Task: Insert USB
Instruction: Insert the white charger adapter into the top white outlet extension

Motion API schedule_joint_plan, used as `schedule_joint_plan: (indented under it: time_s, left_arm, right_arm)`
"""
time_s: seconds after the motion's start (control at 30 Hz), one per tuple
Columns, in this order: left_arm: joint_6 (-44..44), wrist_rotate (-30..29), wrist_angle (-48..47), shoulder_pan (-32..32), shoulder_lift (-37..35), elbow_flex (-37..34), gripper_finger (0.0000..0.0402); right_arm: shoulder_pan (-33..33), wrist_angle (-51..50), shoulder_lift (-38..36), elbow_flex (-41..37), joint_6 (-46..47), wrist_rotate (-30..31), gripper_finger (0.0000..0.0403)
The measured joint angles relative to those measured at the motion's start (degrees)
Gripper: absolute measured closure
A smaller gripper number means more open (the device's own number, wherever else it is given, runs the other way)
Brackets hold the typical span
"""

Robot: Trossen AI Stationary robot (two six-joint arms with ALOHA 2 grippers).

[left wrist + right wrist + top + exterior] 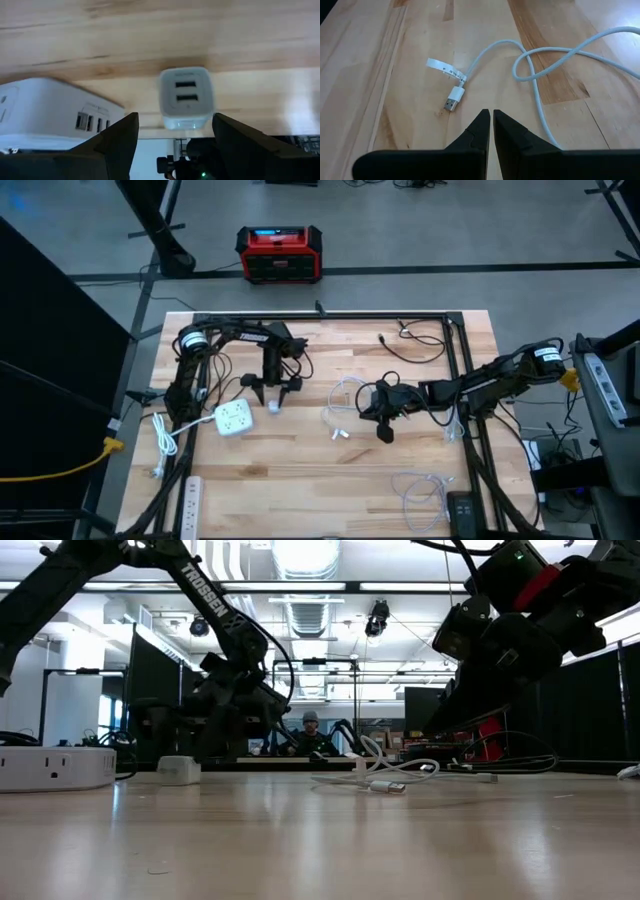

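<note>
The left arm reaches from its base at the table's 9 o'clock side, bends across the far edge and turns down so that the left gripper [271, 392] hangs over the small white USB charger block [275, 407], which sits on the wooden table [300, 470] a little to the 9 o'clock side of centre. Its jaws stand wide apart, one finger [117, 140] on each side of the block without gripping it; the block's two USB ports face the wrist camera. Just beside the block, at its 8 o'clock, lies a white power strip [233, 418] with its own row of ports.

The right arm stretches in low from the 3 o'clock edge toward the centre. The right gripper [385, 427] hovers with jaws pressed together, holding nothing. The white USB cable [345, 402] lies loosely looped on the table between the two grippers, its metal plug [451, 104] free on the wood just ahead of the closed fingertips [482, 125], with a small paper tag near it.
</note>
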Motion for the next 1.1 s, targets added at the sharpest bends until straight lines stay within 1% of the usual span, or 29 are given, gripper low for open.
schedule_joint_plan:
  time_s: [0.13, 0.27, 0.57, 0.8, 0.97, 1.1]
  left_arm:
    - [-2.61, -0.03, 5.35, 0.04, 0.02, -1.0, 0.0157]
    - [-2.9, -0.03, 6.56, 0.04, 0.04, -1.92, 0.016]
    - [-2.14, -0.01, 6.33, 0.04, 0.19, -2.51, 0.0171]
    - [-1.31, 0.27, 5.56, -0.07, 2.56, -2.16, 0.0185]
    - [0.78, 0.0, 3.58, -0.15, 3.28, -1.25, 0.0202]
    - [2.02, -0.22, 0.82, -0.2, 3.15, -0.96, 0.0224]
  right_arm:
    - [0.0, -0.03, 0.0, 0.0, 0.0, 0.0, 0.0394]
    - [-0.02, -0.01, 0.0, 0.0, 0.0, 0.0, 0.0394]
    - [-0.02, 0.11, 0.0, 0.0, -0.02, 0.0, 0.0394]
    - [-0.02, 0.15, 0.0, 0.0, 0.11, 0.0, 0.0394]
    - [0.0, 0.1, 0.0, 0.0, 0.11, 0.0, 0.0394]
    - [0.0, 0.19, 0.0, 0.0, 0.09, 0.0, 0.0394]
